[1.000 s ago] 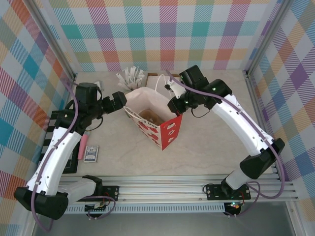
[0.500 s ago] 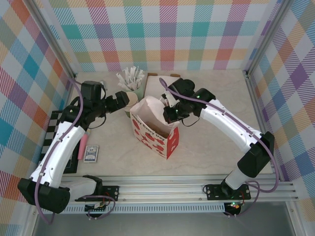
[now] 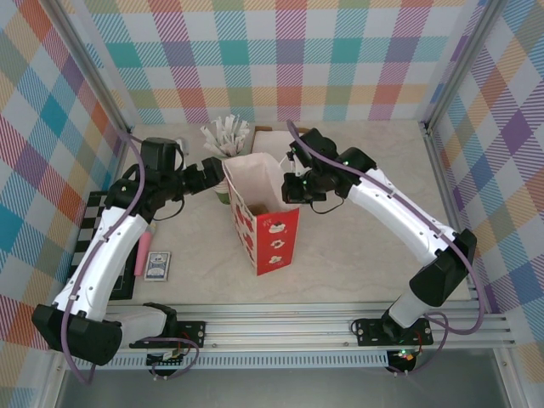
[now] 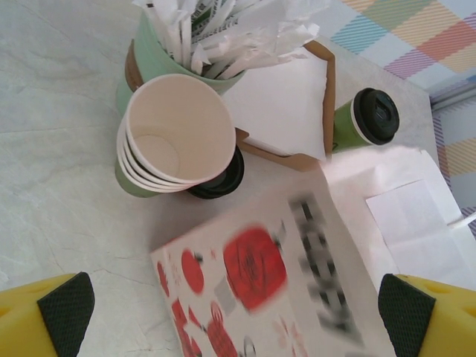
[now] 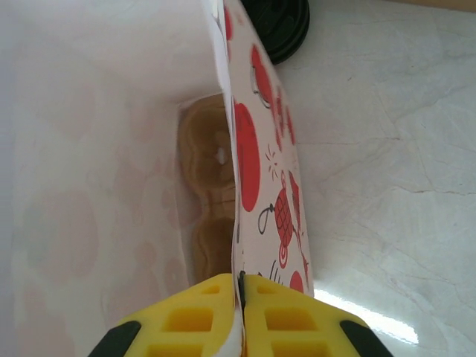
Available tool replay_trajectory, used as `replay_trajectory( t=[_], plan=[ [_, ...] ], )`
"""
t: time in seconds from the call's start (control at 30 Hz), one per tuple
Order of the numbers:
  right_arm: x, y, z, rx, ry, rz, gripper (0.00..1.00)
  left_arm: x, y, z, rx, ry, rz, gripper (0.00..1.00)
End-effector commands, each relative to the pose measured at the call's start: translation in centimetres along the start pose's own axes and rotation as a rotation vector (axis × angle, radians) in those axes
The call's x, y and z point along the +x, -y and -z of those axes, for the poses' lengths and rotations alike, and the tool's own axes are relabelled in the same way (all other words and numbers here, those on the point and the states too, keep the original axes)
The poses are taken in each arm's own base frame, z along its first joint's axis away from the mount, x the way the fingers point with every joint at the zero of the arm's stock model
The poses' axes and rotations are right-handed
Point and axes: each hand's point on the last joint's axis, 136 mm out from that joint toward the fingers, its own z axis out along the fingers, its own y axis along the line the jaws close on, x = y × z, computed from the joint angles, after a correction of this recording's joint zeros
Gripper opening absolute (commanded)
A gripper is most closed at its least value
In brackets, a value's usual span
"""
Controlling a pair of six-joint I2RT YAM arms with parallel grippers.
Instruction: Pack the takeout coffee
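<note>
**Operator:** Where's the cup?

**Spotter:** Your takeout coffee (image 4: 368, 117) stands upright on the worktop (image 4: 52, 97), upper right of the left wrist view. It is just beside the right wall of the cardboard tray (image 4: 328, 89) of white napkins, beyond the paper bag (image 4: 253, 282). It is not packed yet.

**Operator:** And the fingers?

**Spotter:** Your left gripper (image 4: 236, 309) hangs over the bag with its fingers spread wide, holding nothing. Your right gripper (image 5: 239, 286) has its fingers nipped together on the bag's printed wall at the rim, which looks to be keeping the mouth open.

**Operator:** How will the cup handle?

**Spotter:** Expect a thin paper wall that dents if you squeeze hard. You cannot tell from here whether it is full, so treat it as full and keep it upright. The black lid is probably slick and only pressed on, so don't lift by it. Take the green body just below the lid, where the rolled rim should stiffen it, and close gently.

**Operator:** Counts?

**Spotter:**
- **Lidded green cups:** one in plain sight.
- **Second black lid** (image 4: 223, 177): one, peeking out beside the stack of cream cups (image 4: 175, 134). What sits under it is hidden.
- **Cream cups:** about four rims in that stack.
- **Pale-green cup of packets** (image 4: 149, 56): one.
- **Tray and bag:** one of each.
- **Brown moulded insert** (image 5: 212, 186): one, at the bag's bottom.
</note>
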Motion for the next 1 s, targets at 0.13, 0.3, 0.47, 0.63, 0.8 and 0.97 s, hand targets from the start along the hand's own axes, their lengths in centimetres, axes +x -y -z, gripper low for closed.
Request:
replay_trajectory(
  t=[0.13, 0.3, 0.47, 0.63, 0.8, 0.97],
  plan=[
    [0.8, 0.2, -1.3, 0.055, -0.063, -0.035, 0.13, 0.2, 1.2, 0.1, 0.054, -0.035, -0.039, 1.0],
    [0.4, -1.3, -2.6, 0.026, -0.044, 0.061, 0.13, 0.5, 0.8, -0.3, 0.039, -0.047, -0.037, 1.0],
    [-0.4, -1.0, -2.5, 0.06, -0.013, 0.072, 0.12, 0.0, -0.1, -0.1, -0.011, -0.012, -0.016, 1.0],
    [-0.9, -1.4, -2.5, 0.044, 0.004, 0.072, 0.12, -0.4, -0.3, -0.2, -0.025, 0.012, 0.011, 1.0],
    [-1.3, -2.2, -2.6, 0.01, 0.012, 0.081, 0.12, -0.5, -0.7, 0.1, -0.044, 0.032, 0.025, 1.0],
    [-1.3, -2.1, -2.9, 0.015, 0.006, 0.069, 0.13, -0.7, -0.8, 0.5, -0.048, 0.047, 0.024, 1.0]
  ],
)
